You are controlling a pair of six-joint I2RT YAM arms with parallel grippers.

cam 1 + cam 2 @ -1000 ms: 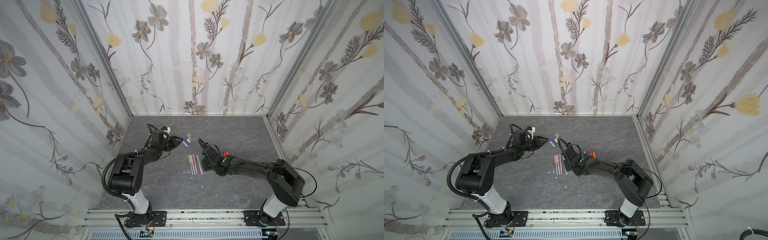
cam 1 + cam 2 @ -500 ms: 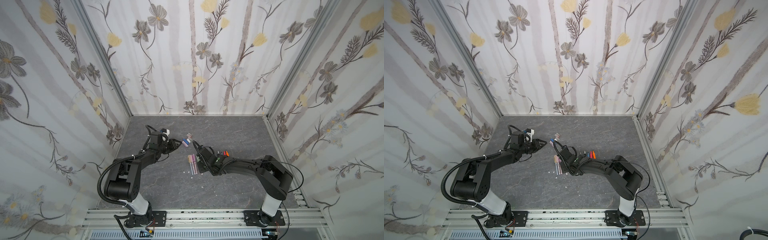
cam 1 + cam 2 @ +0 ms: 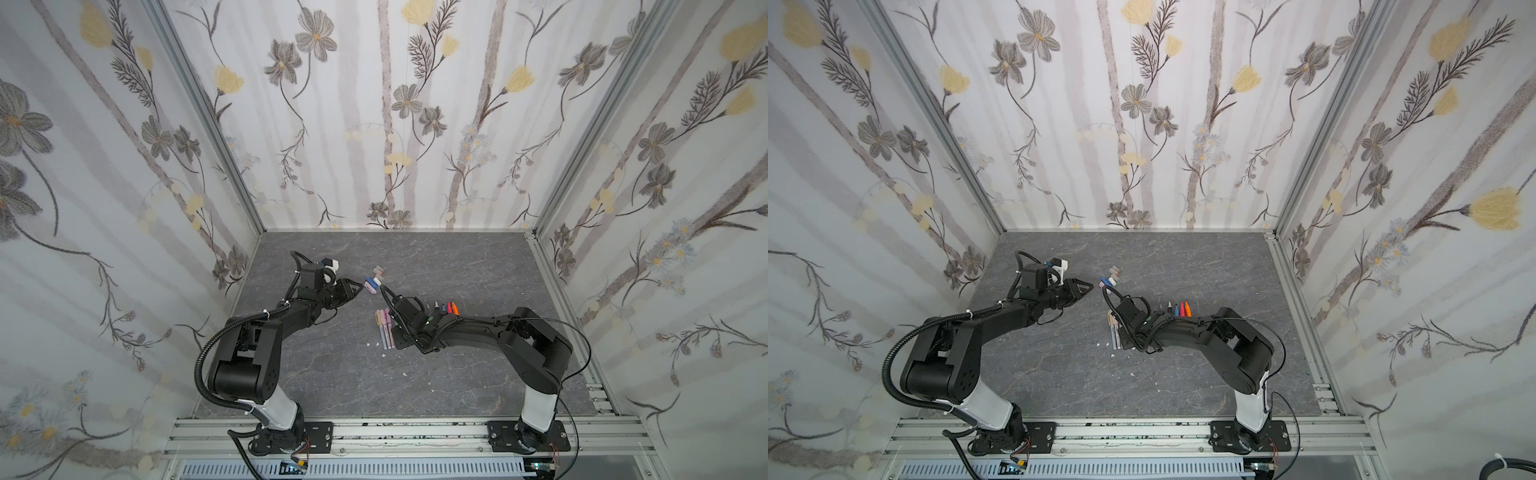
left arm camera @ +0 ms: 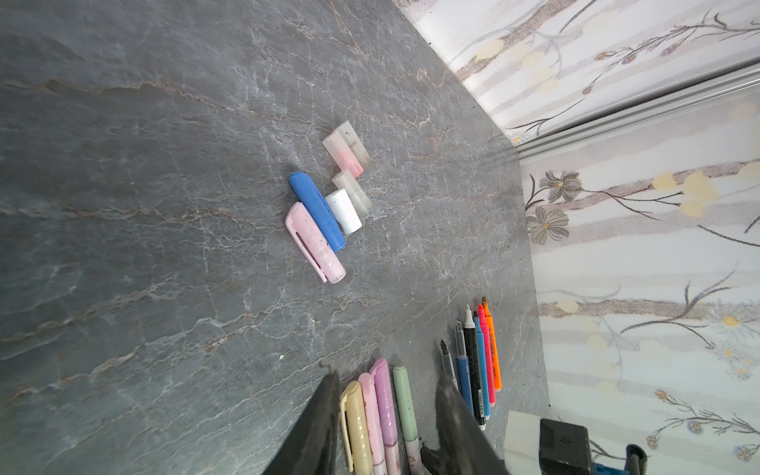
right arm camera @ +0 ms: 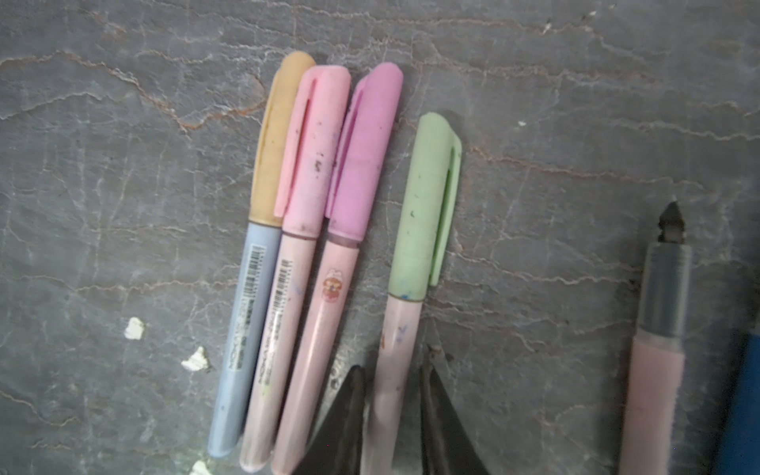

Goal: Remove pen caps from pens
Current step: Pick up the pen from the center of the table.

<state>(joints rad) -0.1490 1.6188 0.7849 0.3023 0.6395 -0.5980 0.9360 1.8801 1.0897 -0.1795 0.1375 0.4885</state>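
Four capped pens lie side by side, with yellow, pink, purple and green caps. My right gripper is low over them, its jaws slightly open astride the green-capped pen's pale barrel, with a thin gap showing on one side. Loose pen caps lie behind: pink, blue, white and two clear ones. My left gripper hovers just left of those caps, open and empty.
Several uncapped pens lie in a row right of the capped ones, close beside my right wrist; one grey-tipped pen is nearest. Small white specks dot the grey stone-patterned floor. Flowered walls close three sides.
My right arm has shifted slightly left and lowered over the green-capped pen. The left arm has barely shifted.
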